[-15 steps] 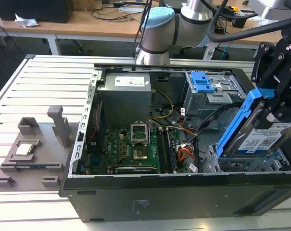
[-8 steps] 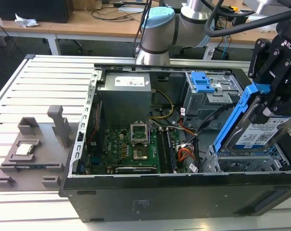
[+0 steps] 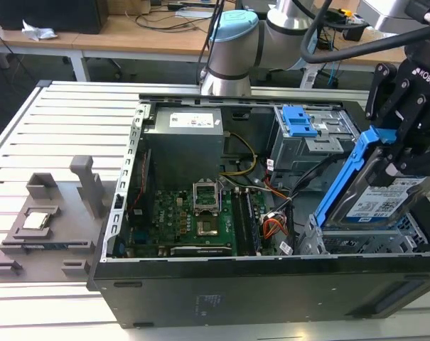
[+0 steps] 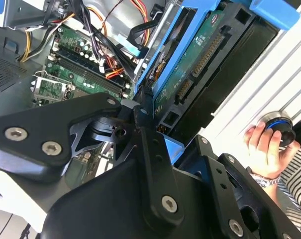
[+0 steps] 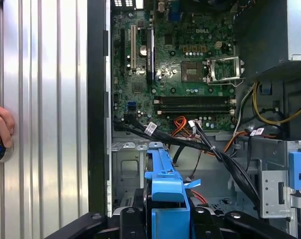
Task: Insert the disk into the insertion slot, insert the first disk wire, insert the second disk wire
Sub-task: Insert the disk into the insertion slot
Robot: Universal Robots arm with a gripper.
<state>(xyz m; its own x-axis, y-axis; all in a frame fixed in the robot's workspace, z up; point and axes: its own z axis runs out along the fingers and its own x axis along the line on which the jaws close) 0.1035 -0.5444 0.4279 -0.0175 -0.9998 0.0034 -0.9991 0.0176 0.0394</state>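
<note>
Pale slatted metal tabletop (image 3: 65,128), wooden desk (image 3: 129,34) behind it, black box (image 3: 51,14) and crumpled white paper (image 3: 38,31) on desk, dark floor (image 3: 8,78) beneath.

Arm (image 3: 236,42): silver-grey tubular links and rounded joints with pale blue caps. A thick black cable (image 3: 357,48) is slung along it. Hand (image 3: 398,145): matte black, angular housing with white lettering on the side. In the second wrist view, its linkage bars (image 4: 150,159) are flat black plates with rounded ends, pinned by silver socket-head screws (image 4: 168,203).
</note>
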